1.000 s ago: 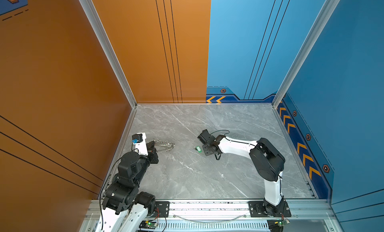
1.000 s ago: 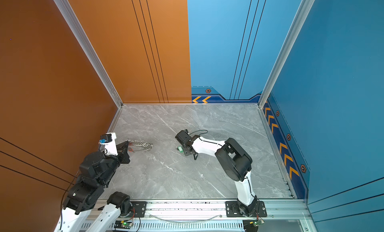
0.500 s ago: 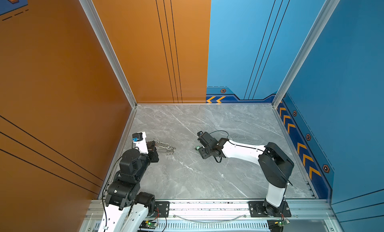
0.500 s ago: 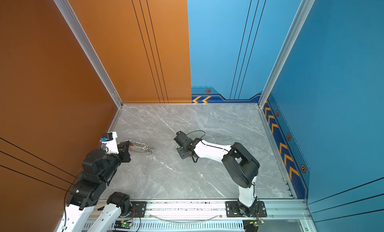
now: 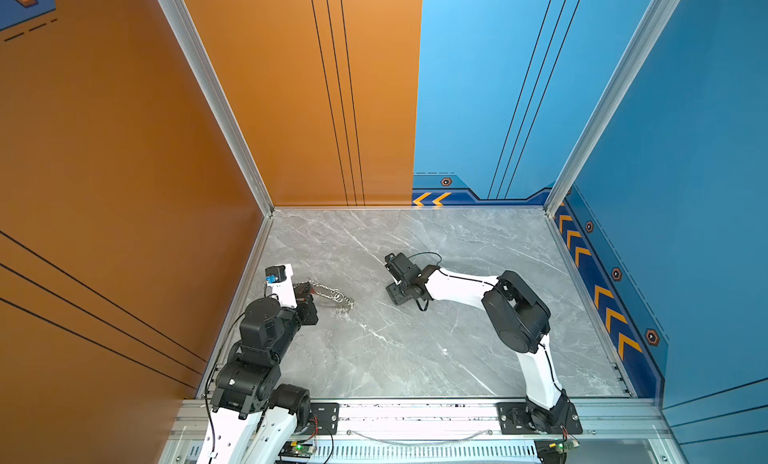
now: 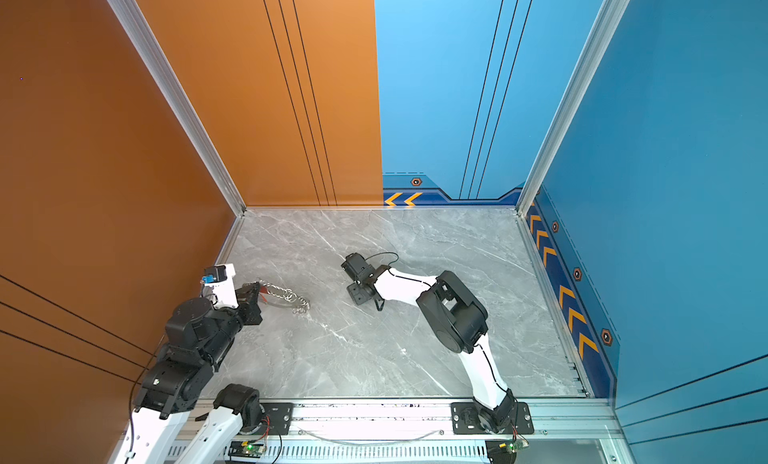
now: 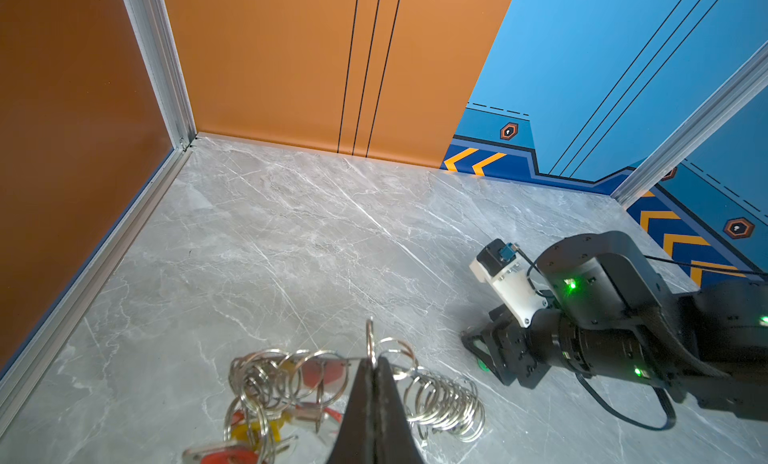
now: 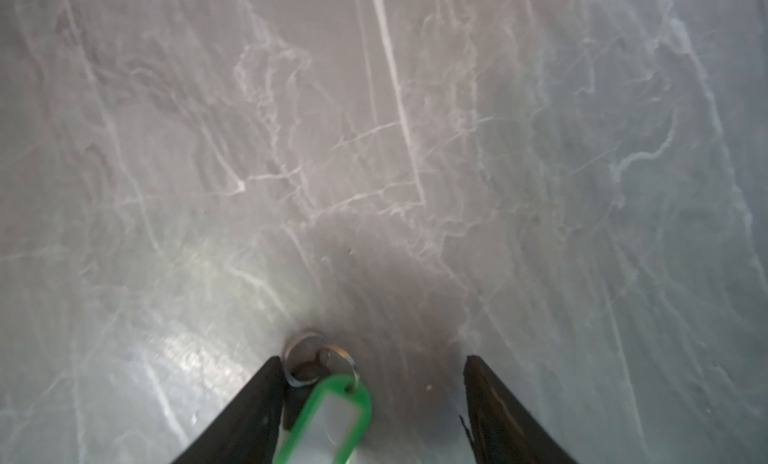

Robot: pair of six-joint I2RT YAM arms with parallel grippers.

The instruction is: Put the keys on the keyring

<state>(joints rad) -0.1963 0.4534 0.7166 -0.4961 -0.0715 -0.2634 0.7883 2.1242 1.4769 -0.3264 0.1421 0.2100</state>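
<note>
keyring long axis points away from left gripper
its fingers pinch it; right fingers wide around green key, apparently loose

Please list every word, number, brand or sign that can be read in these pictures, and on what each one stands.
No word, brand or number can be read anywhere.
Sign only: yellow chevrons on the blue wall border.
Sign only: hexagon badge with a white keyhole-like mark, on the same border.
Green key tag: label window blurred, no writing visible.
Red key tag, yellow key tag: no writing visible.
</note>
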